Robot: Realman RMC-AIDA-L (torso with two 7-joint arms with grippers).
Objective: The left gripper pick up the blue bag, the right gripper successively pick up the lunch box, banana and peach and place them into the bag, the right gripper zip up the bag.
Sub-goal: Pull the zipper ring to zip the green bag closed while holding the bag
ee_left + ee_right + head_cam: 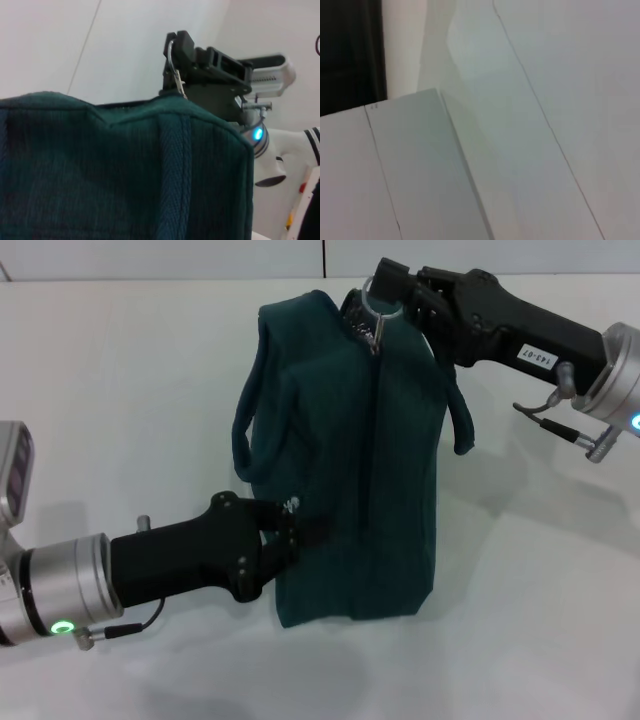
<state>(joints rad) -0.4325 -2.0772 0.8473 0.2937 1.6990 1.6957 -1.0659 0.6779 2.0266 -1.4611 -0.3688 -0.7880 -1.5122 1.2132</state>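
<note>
Blue bag (pixel 350 470): stands upright on the white table (pixel 120 370), long axis vertical, zipper seam running down the face toward the head camera; bare table surface lies open on every side of the bag, the far table edge just behind it. One soft handle (pixel 250 430) loops off the bag's left side, the other hangs on its right

Left gripper (pixel 295 530): low on the bag's left side, fingers pinched narrow on the fabric near the lower corner, arm reaching in level with the table

Right gripper (pixel 378 302): at the bag's top far corner, fingers closed on the silver ring-pull (pixel 372 320) of the zipper; in the left wrist view the ring (pixel 173 65) sits just above the bag's top edge (pixel 150 107)
</note>
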